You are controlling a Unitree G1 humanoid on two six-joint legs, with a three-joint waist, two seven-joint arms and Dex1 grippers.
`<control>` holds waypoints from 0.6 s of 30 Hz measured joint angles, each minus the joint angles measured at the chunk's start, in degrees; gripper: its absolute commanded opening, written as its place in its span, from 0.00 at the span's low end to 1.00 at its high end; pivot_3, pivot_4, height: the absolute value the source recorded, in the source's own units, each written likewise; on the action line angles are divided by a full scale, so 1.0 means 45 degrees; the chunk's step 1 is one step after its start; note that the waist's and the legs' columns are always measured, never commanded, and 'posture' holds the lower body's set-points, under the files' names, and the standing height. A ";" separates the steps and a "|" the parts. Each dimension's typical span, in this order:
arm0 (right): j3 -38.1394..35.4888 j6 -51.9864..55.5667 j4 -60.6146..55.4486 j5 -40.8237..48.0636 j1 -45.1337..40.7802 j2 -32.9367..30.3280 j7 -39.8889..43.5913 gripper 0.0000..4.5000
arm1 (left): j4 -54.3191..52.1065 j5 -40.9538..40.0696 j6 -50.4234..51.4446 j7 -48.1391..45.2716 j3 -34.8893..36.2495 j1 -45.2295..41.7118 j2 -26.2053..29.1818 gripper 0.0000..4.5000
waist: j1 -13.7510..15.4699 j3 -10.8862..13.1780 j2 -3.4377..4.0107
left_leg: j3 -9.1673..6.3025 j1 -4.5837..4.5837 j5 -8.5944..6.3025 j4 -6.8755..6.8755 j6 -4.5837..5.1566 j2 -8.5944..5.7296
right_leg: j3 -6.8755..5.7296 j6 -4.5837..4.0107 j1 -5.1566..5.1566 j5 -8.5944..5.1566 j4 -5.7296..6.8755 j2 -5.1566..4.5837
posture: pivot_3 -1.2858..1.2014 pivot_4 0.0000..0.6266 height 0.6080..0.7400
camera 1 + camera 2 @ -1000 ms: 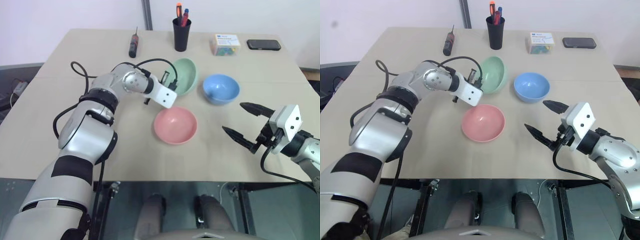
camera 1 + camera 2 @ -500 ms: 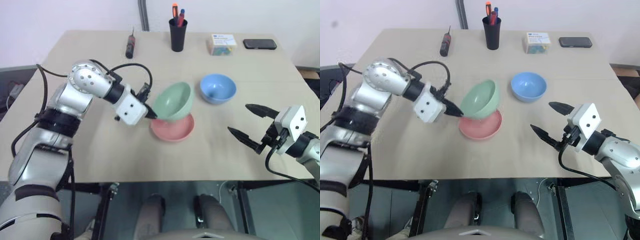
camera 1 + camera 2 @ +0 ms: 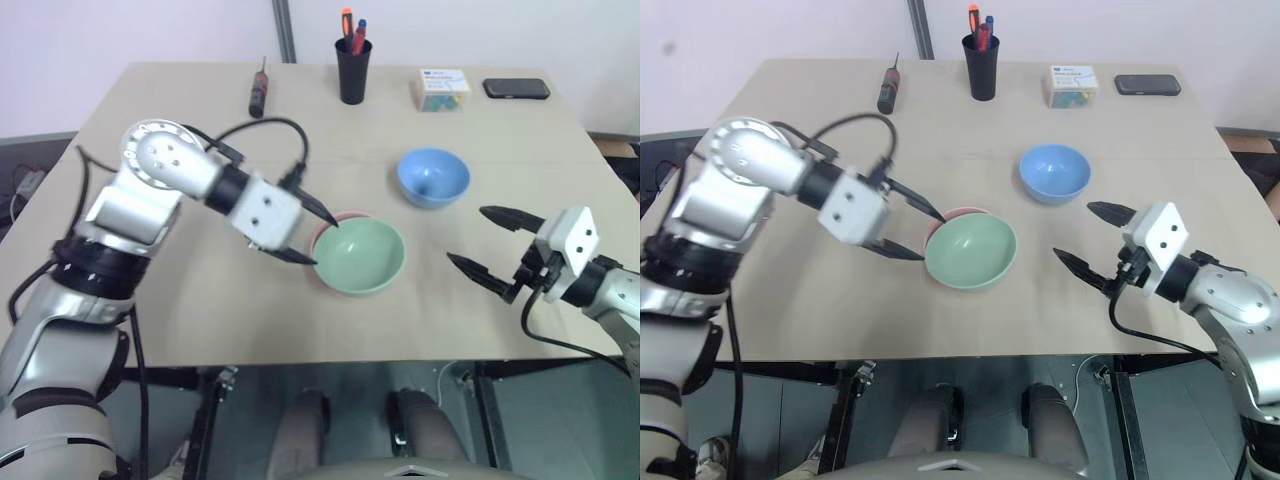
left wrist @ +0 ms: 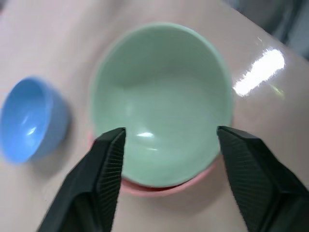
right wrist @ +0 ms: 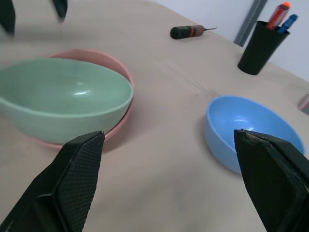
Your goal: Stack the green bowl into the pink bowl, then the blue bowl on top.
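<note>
Green bowl (image 3: 361, 255) is sitting inside the pink bowl (image 5: 118, 65) now, a bit off-centre so the pink rim only peeks out on the far side and underneath. Left gripper (image 3: 312, 240) has its jaws spread, one finger on each side of the green bowl's near-left rim, and from the wrist camera the tips look just clear of it rather than pinching anything. Blue bowl (image 3: 1054, 172) is on its own, beyond and to the right of those jaws, with bare tabletop (image 3: 200, 300) all round it. Right gripper (image 3: 1088, 248) hangs over the tabletop near the front right edge, jaws spread wide with nothing in them, blue bowl just ahead of it and nothing lying between. Way back along the far edge there's a screwdriver (image 3: 261, 86), a black pen cup (image 3: 353, 68), a small box (image 3: 441, 87) and a phone (image 3: 515, 88), all well apart from the bowls.
</note>
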 measured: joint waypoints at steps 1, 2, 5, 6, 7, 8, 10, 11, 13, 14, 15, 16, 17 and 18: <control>0.0219 -0.0125 0.0336 -0.0183 -0.0263 0.0010 0.0087 1.00 | -0.0640 -0.0347 0.0896 0.0448 0.0543 0.0487 0.0253 0.71 | -0.0005 -0.0001 0.0001 | -0.0001 0.0002 0.0000 -0.0002 0.0000 0.0001 | -0.0002 0.0000 0.0000 0.0000 -0.0007 0.0001 | 0.52 0.24 1.00; 0.0352 -0.0255 0.0668 -0.0341 -0.0455 0.0024 0.0181 1.00 | -0.1212 -0.0681 0.1704 0.0873 0.1032 0.1009 0.0414 0.71 | -0.0004 -0.0001 0.0001 | 0.0000 0.0003 0.0000 -0.0004 0.0000 0.0001 | -0.0003 0.0000 0.0000 0.0000 -0.0003 -0.0001 | 0.52 0.24 1.00; 0.1085 -0.0656 0.2083 -0.0964 -0.1770 0.0156 0.0450 1.00 | -0.2894 -0.3163 0.5134 0.3157 0.3160 0.2969 0.0234 0.71 | -0.0014 0.0001 0.0002 | 0.0006 0.0006 0.0000 -0.0003 0.0000 0.0003 | 0.0003 0.0000 -0.0001 0.0000 0.0008 -0.0008 | 0.52 0.24 1.00; 0.1194 -0.0790 0.2363 -0.1080 -0.2045 0.0182 0.0482 1.00 | -0.3089 -0.3887 0.5692 0.3707 0.3722 0.3287 -0.0099 0.71 | 0.0012 0.0000 0.0000 | 0.0004 0.0009 0.0000 -0.0002 0.0000 0.0002 | -0.0003 0.0001 0.0001 0.0001 0.0007 -0.0008 | 0.52 0.24 1.00; 0.1415 -0.0983 0.2865 -0.1252 -0.2529 0.0274 0.0625 1.00 | -0.3498 -0.4679 0.6211 0.4463 0.4593 0.3960 -0.0562 0.71 | 0.0036 -0.0001 0.0000 | 0.0000 0.0016 0.0000 0.0001 0.0000 0.0003 | -0.0006 0.0000 0.0005 0.0001 0.0005 -0.0009 | 0.52 0.24 1.00; 0.1750 -0.1316 0.3559 -0.1536 -0.3164 0.0380 0.0791 1.00 | -0.4036 -0.5107 0.6468 0.5177 0.5388 0.4916 -0.0918 0.71 | 0.0028 -0.0001 0.0002 | 0.0010 0.0022 0.0000 0.0000 -0.0001 0.0003 | 0.0005 -0.0001 0.0007 0.0001 0.0007 -0.0008 | 0.52 0.24 1.00; 0.2031 -0.1807 0.4737 -0.2090 -0.3892 0.0417 0.0954 1.00 | -0.4487 -0.5289 0.6813 0.5988 0.5836 0.6154 -0.1217 0.71 | 0.0060 0.0001 -0.0003 | 0.0008 0.0021 0.0001 -0.0002 -0.0002 0.0003 | 0.0003 -0.0003 0.0004 0.0003 0.0008 -0.0003 | 0.52 0.24 1.00; 0.2294 -0.2175 0.5464 -0.2439 -0.4399 0.0509 0.1041 1.00 | -0.4665 -0.5506 0.7001 0.6190 0.6222 0.6854 -0.1271 0.83 | 0.0094 0.0001 -0.0002 | 0.0012 0.0020 0.0001 -0.0004 -0.0002 0.0003 | 0.0004 -0.0004 0.0001 0.0003 0.0010 -0.0004 | 0.52 0.24 1.00; 0.2832 -0.2794 0.6908 -0.3074 -0.5350 0.0754 0.1226 1.00 | -0.4806 -0.6192 0.7225 0.6091 0.7035 0.7853 -0.1367 0.96 | 0.0080 0.0001 -0.0002 | 0.0018 0.0023 0.0001 -0.0007 -0.0003 0.0003 | 0.0007 -0.0004 0.0000 0.0003 0.0006 -0.0007 | 0.52 0.24 1.00; 0.3269 -0.3342 0.8065 -0.3582 -0.6107 0.0908 0.1390 1.00 | -0.4897 -0.6615 0.7311 0.5921 0.7603 0.8580 -0.1371 0.99 | 0.0053 0.0003 0.0002 | 0.0032 0.0031 0.0001 -0.0011 -0.0003 0.0003 | 0.0016 -0.0005 -0.0001 0.0003 0.0008 -0.0009 | 0.52 0.24 1.00; 0.3530 -0.3752 0.9002 -0.3971 -0.6709 0.1065 0.1506 1.00 | -0.4951 -0.6728 0.7302 0.5835 0.7945 0.9132 -0.1346 0.99 | 0.0041 0.0003 0.0002 | 0.0042 0.0038 0.0001 -0.0017 -0.0003 0.0002 | 0.0022 -0.0005 0.0001 0.0003 0.0006 -0.0009 | 0.52 0.24 1.00; 0.3721 -0.4146 0.9749 -0.4262 -0.7158 0.1178 0.1603 1.00 | -0.5003 -0.6743 0.7292 0.5825 0.8186 0.9557 -0.1344 0.99 | 0.0040 0.0003 0.0002 | 0.0043 0.0042 0.0001 -0.0023 -0.0003 0.0002 | 0.0023 -0.0006 0.0002 0.0003 0.0005 -0.0009 | 0.52 0.24 1.00; 0.4010 -0.4688 1.0769 -0.4650 -0.7805 0.1351 0.1786 1.00 | -0.5085 -0.6749 0.7297 0.6009 0.8445 0.9960 -0.1357 0.99 | 0.0050 0.0003 0.0002 | 0.0038 0.0042 0.0001 -0.0025 -0.0004 0.0002 | 0.0018 -0.0006 0.0002 0.0003 0.0005 -0.0008 | 0.52 0.24 1.00; 0.4181 -0.5029 1.1389 -0.4874 -0.8167 0.1476 0.1890 0.94 | -0.5143 -0.6798 0.7326 0.6140 0.8595 1.0105 -0.1362 1.00 | 0.0086 0.0003 0.0001 | 0.0031 0.0039 0.0002 -0.0026 -0.0004 0.0002 | 0.0013 -0.0007 0.0002 0.0003 0.0003 -0.0009 | 0.52 0.24 1.00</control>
